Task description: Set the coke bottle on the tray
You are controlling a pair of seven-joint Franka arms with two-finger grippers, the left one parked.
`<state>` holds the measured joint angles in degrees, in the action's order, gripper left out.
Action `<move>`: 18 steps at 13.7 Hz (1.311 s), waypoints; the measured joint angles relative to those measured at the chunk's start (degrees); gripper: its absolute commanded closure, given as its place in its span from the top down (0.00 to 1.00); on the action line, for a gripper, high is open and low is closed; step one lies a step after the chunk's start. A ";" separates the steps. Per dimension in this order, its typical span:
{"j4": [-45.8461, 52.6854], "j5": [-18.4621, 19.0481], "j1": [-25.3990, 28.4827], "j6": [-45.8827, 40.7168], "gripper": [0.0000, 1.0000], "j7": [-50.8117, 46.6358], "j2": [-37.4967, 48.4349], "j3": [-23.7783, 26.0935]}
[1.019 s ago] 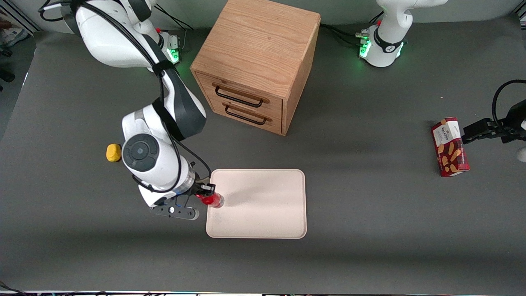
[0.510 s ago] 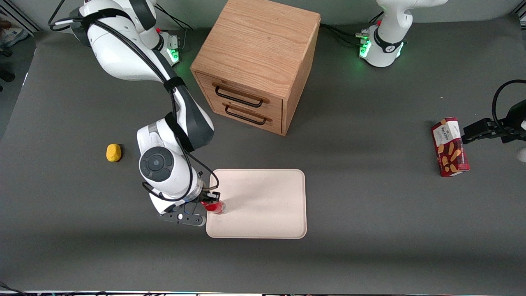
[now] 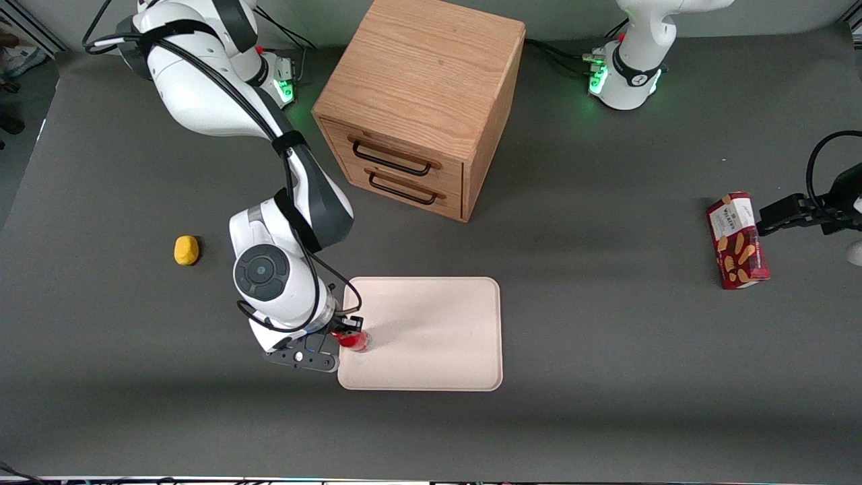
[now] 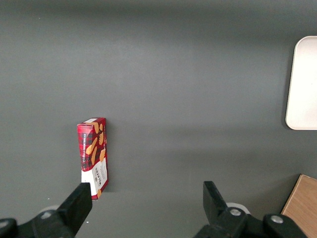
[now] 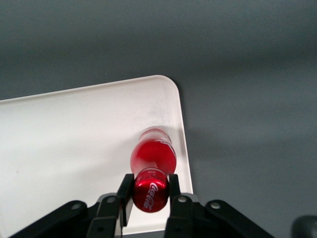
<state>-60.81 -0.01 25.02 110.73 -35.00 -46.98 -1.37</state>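
Note:
My gripper (image 3: 349, 331) is shut on the red cap of the coke bottle (image 3: 355, 341), a small slim bright red bottle. It holds the bottle upright over the middle of the pale cream-pink tray's edge toward the working arm's end. In the right wrist view the gripper (image 5: 150, 191) clamps the cap between both black fingers (image 5: 127, 191), and the coke bottle (image 5: 153, 156) stands just inside the rim of the tray (image 5: 74, 129). I cannot tell whether its base touches the tray.
A wooden two-drawer cabinet (image 3: 421, 108) stands farther from the front camera than the tray. A small yellow object (image 3: 186, 250) lies toward the working arm's end. A red biscuit box (image 3: 737, 240) lies toward the parked arm's end; it also shows in the left wrist view (image 4: 93, 157).
My gripper has carried the coke bottle from the tray's edge to just inside the middle of that edge, a little nearer the front camera. In the last half second it barely moved.

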 measured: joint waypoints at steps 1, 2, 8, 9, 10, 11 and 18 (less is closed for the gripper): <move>0.05 0.00 0.02 0.08 0.83 -0.55 0.00 0.00; 0.06 0.01 0.05 0.13 0.87 -0.93 0.00 0.00; 0.06 0.04 0.09 0.14 1.00 -1.25 0.00 0.00; 0.07 0.04 0.09 0.16 1.00 -1.25 0.00 0.00; 0.14 0.04 0.09 0.18 1.00 -1.25 0.01 0.00; 0.31 0.06 0.09 0.18 1.00 -1.26 0.13 0.00; 2.43 0.11 0.13 -16.33 1.00 -1.26 11.08 0.28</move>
<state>-58.38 0.10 25.16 94.40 -36.25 -35.90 -1.09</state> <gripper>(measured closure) 0.000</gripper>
